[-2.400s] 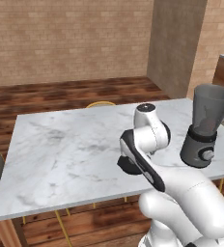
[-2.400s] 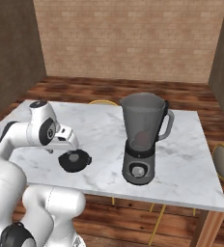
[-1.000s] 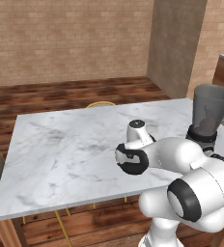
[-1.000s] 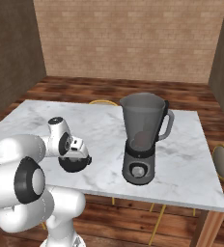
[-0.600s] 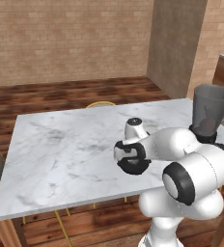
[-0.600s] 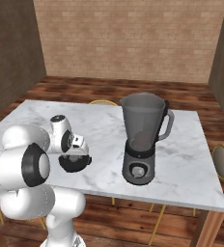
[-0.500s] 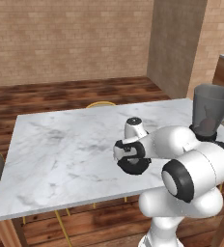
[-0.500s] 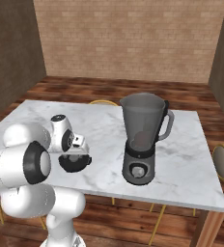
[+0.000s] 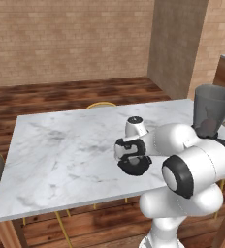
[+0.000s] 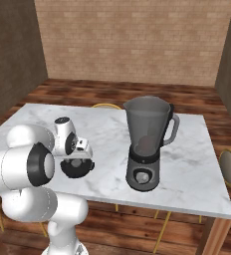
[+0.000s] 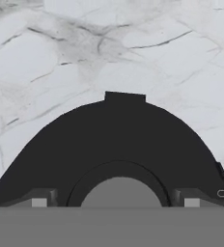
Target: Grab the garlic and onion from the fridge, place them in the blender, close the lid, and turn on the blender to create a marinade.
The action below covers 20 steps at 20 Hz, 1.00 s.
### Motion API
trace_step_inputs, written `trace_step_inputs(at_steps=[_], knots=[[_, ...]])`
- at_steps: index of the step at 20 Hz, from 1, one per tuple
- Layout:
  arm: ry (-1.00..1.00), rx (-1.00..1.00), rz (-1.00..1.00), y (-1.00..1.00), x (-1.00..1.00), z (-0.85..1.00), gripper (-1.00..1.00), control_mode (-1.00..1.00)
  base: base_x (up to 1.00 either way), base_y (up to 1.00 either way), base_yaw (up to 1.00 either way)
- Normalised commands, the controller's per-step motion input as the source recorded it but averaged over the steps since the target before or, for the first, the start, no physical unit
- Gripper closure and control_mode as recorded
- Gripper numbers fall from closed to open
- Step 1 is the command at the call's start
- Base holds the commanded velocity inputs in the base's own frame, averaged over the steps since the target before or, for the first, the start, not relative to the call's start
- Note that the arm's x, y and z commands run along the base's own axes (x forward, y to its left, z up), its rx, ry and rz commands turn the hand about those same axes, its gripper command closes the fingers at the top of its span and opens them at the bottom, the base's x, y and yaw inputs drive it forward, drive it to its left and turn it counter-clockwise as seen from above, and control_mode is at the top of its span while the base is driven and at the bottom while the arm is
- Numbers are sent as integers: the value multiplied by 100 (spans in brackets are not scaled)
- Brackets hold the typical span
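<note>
End effector (image 10: 78,160) dropped lower vs earlier, now over 1 lid (image 11: 115,144), jaws apart, ungripped. 1 blender (image 10: 146,143) on table (image 9: 61,150).

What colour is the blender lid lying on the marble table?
Black; the lid shows best in the hand view.

Looks like a home kitchen: marble tabletop (image 9: 61,155), blender (image 10: 146,144), brick walls (image 10: 132,40), wood floor (image 9: 61,94), chairs tucked under.
</note>
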Motion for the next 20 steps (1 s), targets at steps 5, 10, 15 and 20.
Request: trace_step_inputs(at_steps=[5, 10, 15, 20], knots=[[-5, 4, 0, -25, -33, -40, -100, -100, 0, 0, 0], [-2, 2, 0, -15, -27, -38, -100, -100, 0, 0, 0], [0, 0, 0, 1, -14, -38, -100, -100, 0, 0, 0], [2, 0, 0, 6, -3, -31, -100, -100, 0, 0, 0]])
